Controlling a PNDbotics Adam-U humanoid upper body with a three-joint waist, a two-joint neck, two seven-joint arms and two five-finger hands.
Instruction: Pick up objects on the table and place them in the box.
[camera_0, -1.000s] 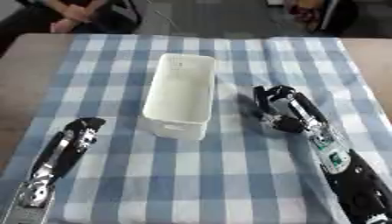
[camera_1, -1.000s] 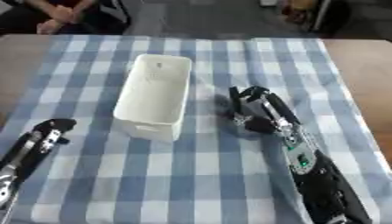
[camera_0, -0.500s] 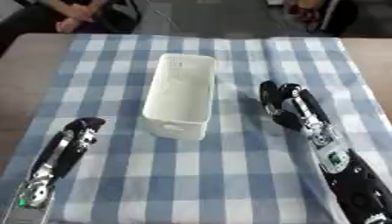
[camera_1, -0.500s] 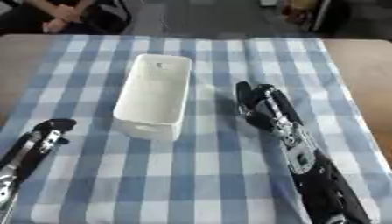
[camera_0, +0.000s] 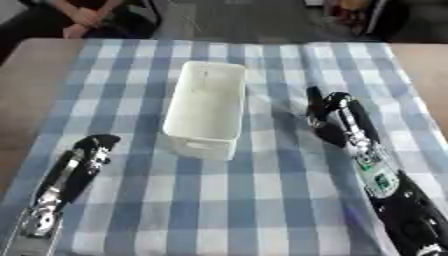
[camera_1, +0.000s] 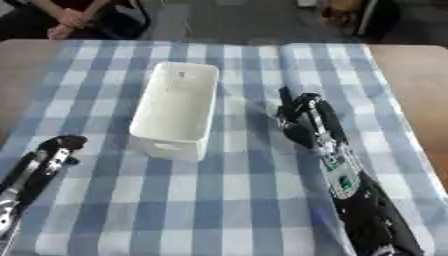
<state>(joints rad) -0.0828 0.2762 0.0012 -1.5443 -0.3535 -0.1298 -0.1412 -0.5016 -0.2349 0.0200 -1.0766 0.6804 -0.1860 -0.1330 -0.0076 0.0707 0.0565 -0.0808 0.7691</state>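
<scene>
Left eye view: a white rectangular box sits near the middle of a blue and white checked tablecloth, long side running away from me. My right hand lies to the box's right, apart from it; whether its fingers are spread or curled, I cannot tell. My left hand rests at the lower left, fingers curled, holding nothing.

A white, oblong box stands open-topped, slightly askew on the table.
</scene>
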